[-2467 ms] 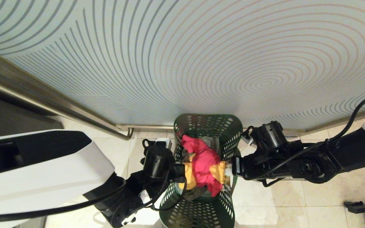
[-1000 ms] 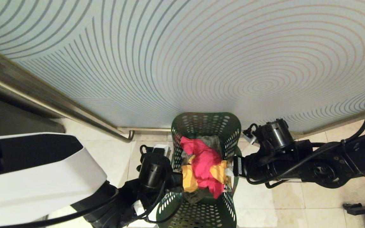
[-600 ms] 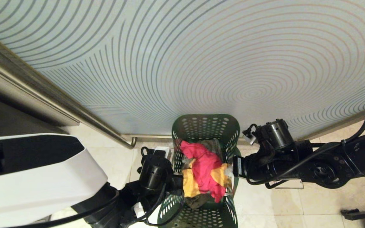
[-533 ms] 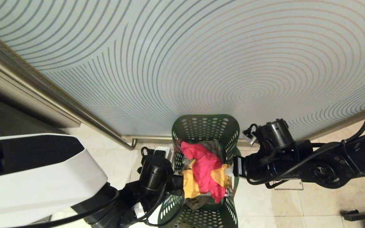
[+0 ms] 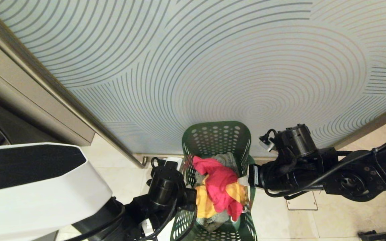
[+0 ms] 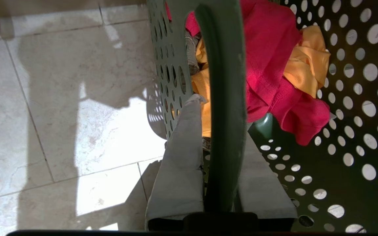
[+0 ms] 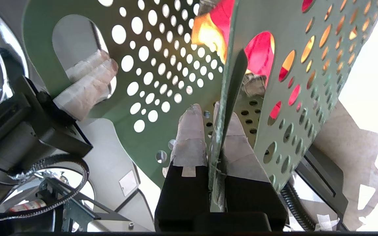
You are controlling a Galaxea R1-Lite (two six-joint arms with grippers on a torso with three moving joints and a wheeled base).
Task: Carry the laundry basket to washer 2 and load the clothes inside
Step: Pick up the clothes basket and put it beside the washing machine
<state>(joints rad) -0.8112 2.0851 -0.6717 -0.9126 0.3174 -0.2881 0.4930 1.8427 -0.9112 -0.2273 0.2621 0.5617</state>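
No legible text, label, brand, number or sign on anything in view

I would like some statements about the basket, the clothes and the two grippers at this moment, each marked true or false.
1. Both grippers grip the laundry basket by its rim. True: the left gripper and the right gripper are each shut on a side wall.
2. The basket is empty. False: a pink garment and a yellow garment lie inside, with some grey cloth.
3. The basket's walls are pierced with round holes. True.
4. The pink garment hangs over the outside of the basket. False: it lies inside, on top of the yellow one.
5. The left gripper's fingers are both outside the wall. False: one finger is outside and one inside.
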